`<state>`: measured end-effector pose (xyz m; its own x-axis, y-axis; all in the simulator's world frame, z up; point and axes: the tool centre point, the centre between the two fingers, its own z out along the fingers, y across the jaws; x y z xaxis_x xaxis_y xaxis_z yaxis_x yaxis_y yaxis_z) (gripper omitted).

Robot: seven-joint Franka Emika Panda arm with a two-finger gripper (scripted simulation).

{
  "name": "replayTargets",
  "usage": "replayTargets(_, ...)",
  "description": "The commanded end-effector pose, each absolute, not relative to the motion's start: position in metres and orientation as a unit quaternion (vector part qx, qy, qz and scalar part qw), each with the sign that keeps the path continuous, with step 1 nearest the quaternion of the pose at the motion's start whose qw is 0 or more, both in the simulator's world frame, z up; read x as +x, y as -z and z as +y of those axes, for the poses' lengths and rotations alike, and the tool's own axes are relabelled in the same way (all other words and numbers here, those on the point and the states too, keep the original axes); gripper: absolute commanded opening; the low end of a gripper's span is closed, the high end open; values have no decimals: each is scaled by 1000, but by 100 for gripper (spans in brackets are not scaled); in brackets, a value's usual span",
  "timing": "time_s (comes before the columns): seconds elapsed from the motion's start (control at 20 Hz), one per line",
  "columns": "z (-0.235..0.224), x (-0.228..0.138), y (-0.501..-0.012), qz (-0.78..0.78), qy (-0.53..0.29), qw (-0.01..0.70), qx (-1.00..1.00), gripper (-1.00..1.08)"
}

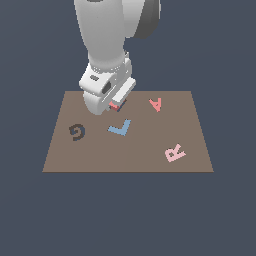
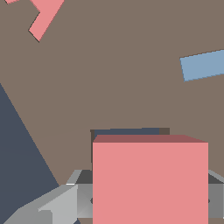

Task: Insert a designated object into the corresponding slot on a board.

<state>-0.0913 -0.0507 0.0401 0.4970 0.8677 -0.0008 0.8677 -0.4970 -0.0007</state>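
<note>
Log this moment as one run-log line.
phase: insertion | gripper: shut on red block | slot: partly visible just beyond block | board: G, L, A, R letters untouched

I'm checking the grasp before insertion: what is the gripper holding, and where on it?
The gripper holds the salmon-red square block, with a finger against each of two opposite side faces. Its broad face shows in the wrist view.

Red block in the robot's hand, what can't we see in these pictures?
- Exterior view: red block mostly hidden by gripper.
- Wrist view: block covers most of the slot; only a dark strip shows.
- Wrist view: red letter A and blue L cut off by edges.
</note>
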Motion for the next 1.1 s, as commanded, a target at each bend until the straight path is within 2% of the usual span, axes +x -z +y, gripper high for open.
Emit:
replayTargets(0.0, -47, -93, -41, -513, 0, 0, -859, -100)
replayTargets(0.55, -46, -95, -31, -513, -1, 0, -858, -100)
replayTargets(0.6, -46, -95, -31, -513, -1, 0, -858, 100)
replayTargets(1.05, -46, -95, -31, -513, -1, 0, -858, 100)
